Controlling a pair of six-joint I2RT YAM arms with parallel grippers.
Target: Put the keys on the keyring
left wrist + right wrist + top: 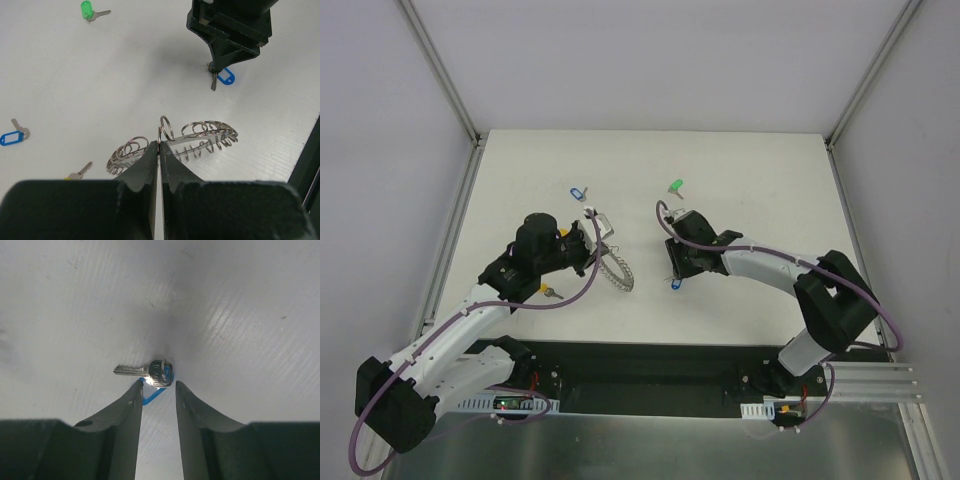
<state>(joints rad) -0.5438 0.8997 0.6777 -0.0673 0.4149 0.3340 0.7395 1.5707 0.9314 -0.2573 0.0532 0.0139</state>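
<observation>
The keyring (205, 134), a silver ring edged with many wire loops, hangs from my left gripper above the white table, seen also as the keyring (617, 270). My left gripper (159, 145) is shut on one of its small upright loops. The solid-blue key (161, 373) lies flat with its blade pointing left, also seen as the blue key (674, 285). My right gripper (157, 384) stands over it with its jaws apart. The left fingertip touches the blue tag, and the key head sits just beyond the tips. From the left wrist, the right gripper (216, 67) stands directly over the blue key (225, 77).
A green key (674, 186) lies at the far middle of the table and a pale blue key (577, 192) to its left. A yellow-headed key (80, 171) lies close beside the left gripper. A metal frame edges the table (750, 180).
</observation>
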